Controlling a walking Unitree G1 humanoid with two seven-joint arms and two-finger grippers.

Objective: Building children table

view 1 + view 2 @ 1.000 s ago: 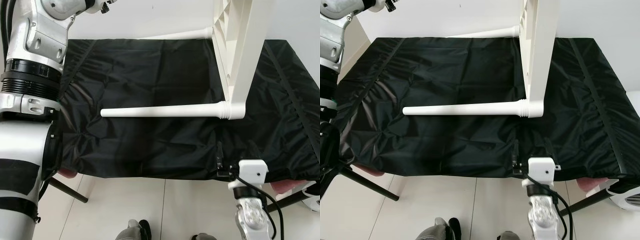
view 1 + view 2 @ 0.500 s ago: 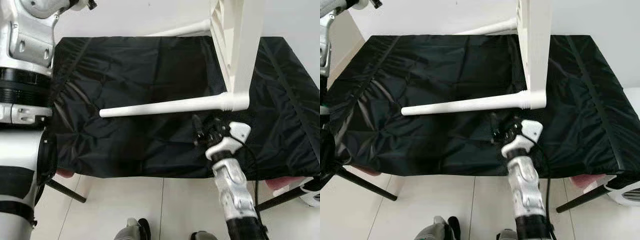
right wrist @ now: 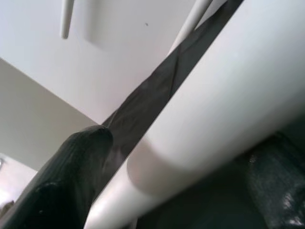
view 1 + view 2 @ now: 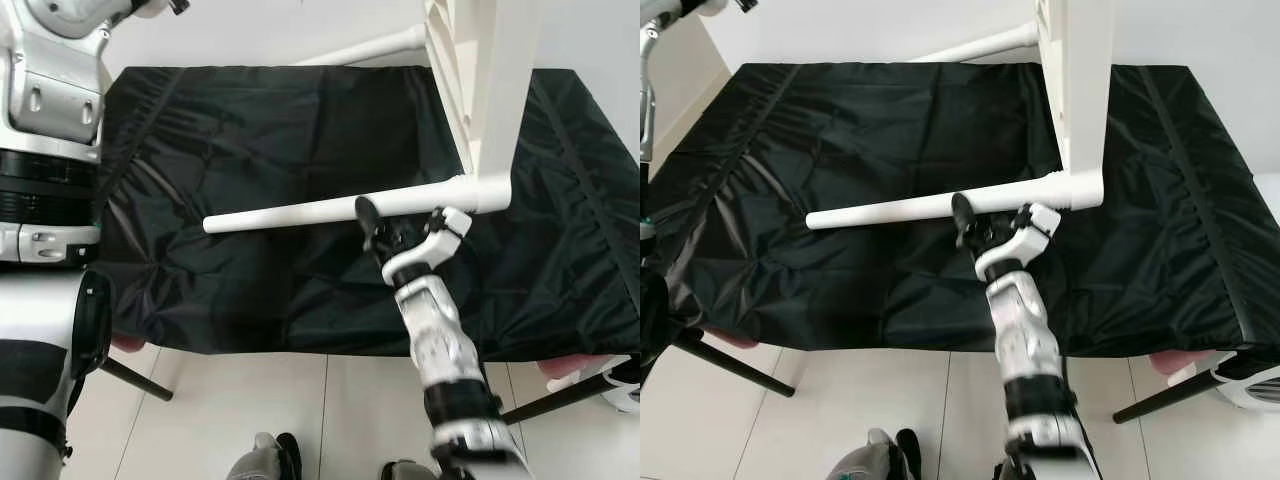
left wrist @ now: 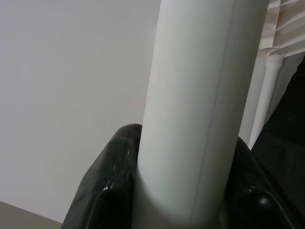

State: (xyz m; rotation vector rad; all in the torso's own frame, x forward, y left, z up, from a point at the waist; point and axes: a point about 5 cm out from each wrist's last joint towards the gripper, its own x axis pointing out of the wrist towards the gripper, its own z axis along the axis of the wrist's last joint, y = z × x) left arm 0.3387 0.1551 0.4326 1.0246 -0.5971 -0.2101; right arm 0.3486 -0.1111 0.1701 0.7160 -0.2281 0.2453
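Note:
The white children's table lies on its side, its top (image 4: 487,90) standing on edge on the black-covered work table (image 4: 250,130). A near white leg (image 4: 300,212) runs leftward from its lower corner, and a far leg (image 4: 372,46) runs leftward along the work table's back edge. My right gripper (image 4: 376,222) is at the near leg, open, with its fingers (image 3: 66,176) on either side of the tube and a gap showing. Held high at the left, my left gripper (image 5: 183,157) is shut on another white leg (image 5: 200,86).
The work table's front edge (image 4: 300,350) lies close to me, with black stand legs (image 4: 135,378) below it. White floor tiles and my feet (image 4: 270,458) are beneath. A white appliance (image 4: 1250,385) sits at the lower right. A pale wall stands behind.
My right arm has risen from the work table's front edge and reached forward to the near leg, its fingers now astride it. The left arm stays raised.

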